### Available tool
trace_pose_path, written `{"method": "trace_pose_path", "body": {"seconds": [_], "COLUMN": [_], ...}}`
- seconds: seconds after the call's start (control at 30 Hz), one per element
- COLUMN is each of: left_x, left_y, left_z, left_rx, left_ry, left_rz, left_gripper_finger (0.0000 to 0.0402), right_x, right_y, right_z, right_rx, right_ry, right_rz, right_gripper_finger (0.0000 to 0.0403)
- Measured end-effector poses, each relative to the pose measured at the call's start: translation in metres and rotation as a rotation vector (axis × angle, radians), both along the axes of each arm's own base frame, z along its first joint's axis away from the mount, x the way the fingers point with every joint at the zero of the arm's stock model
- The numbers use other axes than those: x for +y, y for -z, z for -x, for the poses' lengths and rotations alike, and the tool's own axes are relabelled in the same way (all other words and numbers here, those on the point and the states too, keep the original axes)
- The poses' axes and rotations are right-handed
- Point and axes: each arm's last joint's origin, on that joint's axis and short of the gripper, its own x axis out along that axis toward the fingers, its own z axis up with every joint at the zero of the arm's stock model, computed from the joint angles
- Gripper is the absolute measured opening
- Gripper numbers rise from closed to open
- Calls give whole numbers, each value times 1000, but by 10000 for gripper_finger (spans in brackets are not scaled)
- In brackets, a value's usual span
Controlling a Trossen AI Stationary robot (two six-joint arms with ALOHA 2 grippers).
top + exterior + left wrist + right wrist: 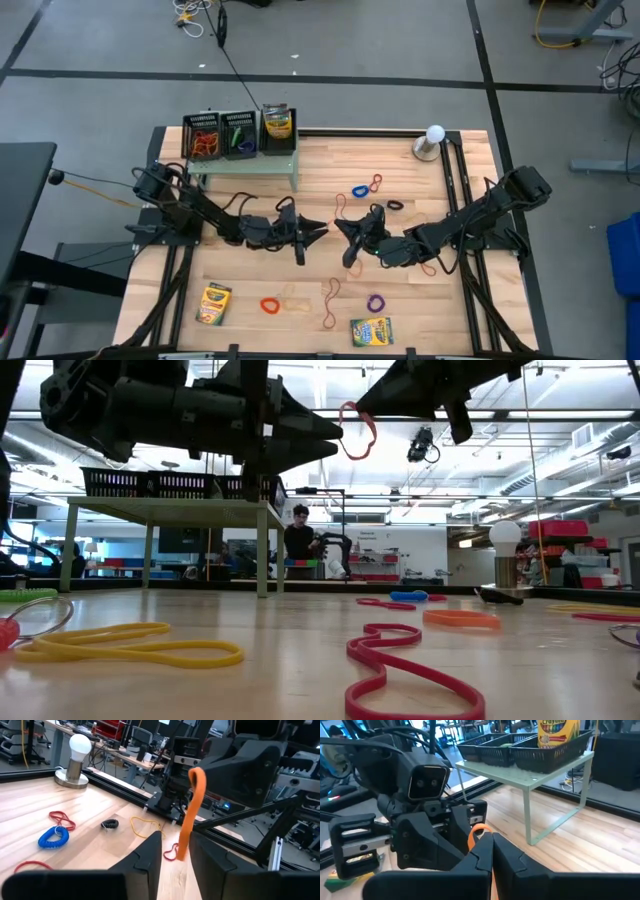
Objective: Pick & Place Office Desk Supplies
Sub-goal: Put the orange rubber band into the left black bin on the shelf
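Note:
An orange-red rubber band (358, 435) hangs in the air over the middle of the table. My right gripper (342, 232) is shut on its top and comes from the table's right. My left gripper (318, 232) faces it from the left, open. Its two fingers (150, 852) stand on either side of the band's lower part (184, 842); I cannot tell whether they touch it. More rubber bands (270, 305) and two crayon boxes (213, 303) lie flat on the table. Black mesh trays (205, 135) stand on the pale green stand (245, 165). My right gripper pinches the band's upper end (196, 774) between its two shut fingertips (482, 851). The fingers reach in nearly level from the table's right. The band hangs below them as a slack loop, clear of the table.
A white bulb on a grey base (433, 140) stands at the far right. A blue coil band (360, 190) and a black one (395, 205) lie beyond the grippers. A purple band (375, 302) and a second crayon box (371, 331) lie near the front edge.

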Motion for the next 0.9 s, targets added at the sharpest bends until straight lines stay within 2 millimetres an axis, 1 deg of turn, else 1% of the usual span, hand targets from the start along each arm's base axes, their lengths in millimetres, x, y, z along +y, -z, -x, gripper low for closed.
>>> {"method": "trace_pose_path", "body": {"seconds": [0.1,0.17,0.37,0.4,0.57,0.77,0.83,0.9], "left_x": [0,0,0,0,-1,-9,-12,-12], "left_y": [0,0,-2,-2,-2,-2,-2,-2], "left_z": [0,0,0,0,0,3,4,5], "left_rx": [-1,-2,-3,-6,7,72,92,102], "left_ry": [1,1,-1,-1,-4,-10,-32,-55], "left_rz": [0,-6,-55,-59,-118,-390,-445,-463], "left_gripper_finger": [96,83,13,8,6,5,4,4], "right_x": [1,3,7,8,10,12,12,12], "right_y": [0,-1,-1,-1,-1,-1,-1,-1], "right_z": [0,1,2,3,4,5,5,5], "right_rx": [1,-2,-2,-2,-1,15,18,18], "right_ry": [-9,-15,-32,-35,-42,-55,-56,-56], "right_rz": [3,2,2,2,4,35,41,42], "right_gripper_finger": [6,6,7,7,7,7,7,7]}}
